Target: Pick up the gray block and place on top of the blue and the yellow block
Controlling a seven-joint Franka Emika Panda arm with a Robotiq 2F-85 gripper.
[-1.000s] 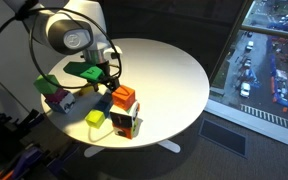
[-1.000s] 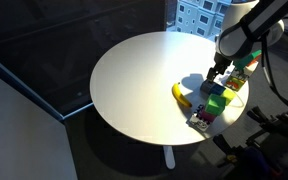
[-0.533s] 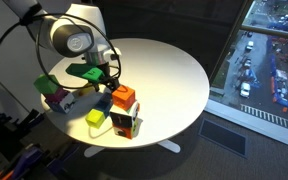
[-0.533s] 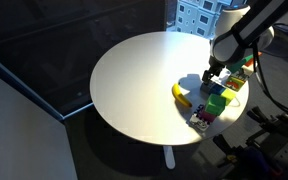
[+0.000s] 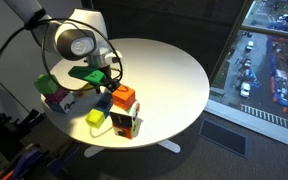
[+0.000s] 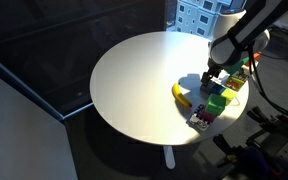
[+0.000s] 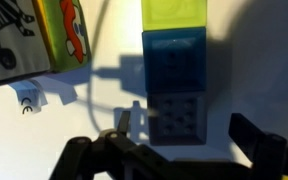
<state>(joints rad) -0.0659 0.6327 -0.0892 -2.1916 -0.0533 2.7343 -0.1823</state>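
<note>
in the wrist view your gripper [image 7: 184,124] sits at the near edge of the picture with its jaws spread wide. the gray block [image 7: 176,116] lies flat on the white table [image 7: 44,130] in the gap between them. the jaw on the right side of that view stands clear of the block, with bare table showing between. the jaw on the other side is just beside the block's edge, and you cannot tell whether it touches. nothing is pinched.

just past the gray block comes the blue block [image 7: 174,65], touching it end to end, and beyond that the yellow block [image 7: 174,12], so the three make one straight row leading away from the gripper. all three rest on the table, none stacked. the thin shadow of your cable [image 7: 94,85] runs across the table beside the blue block. farther off on that side stands a printed box [image 7: 59,35] with orange artwork.

in an exterior view the gripper [image 5: 109,82] hangs low over the cluster near the table's edge, with an orange block [image 5: 124,96] just beside it and a green block [image 5: 84,72] off to the left. in an exterior view a banana [image 6: 182,95] lies near the gripper [image 6: 210,80].
</note>
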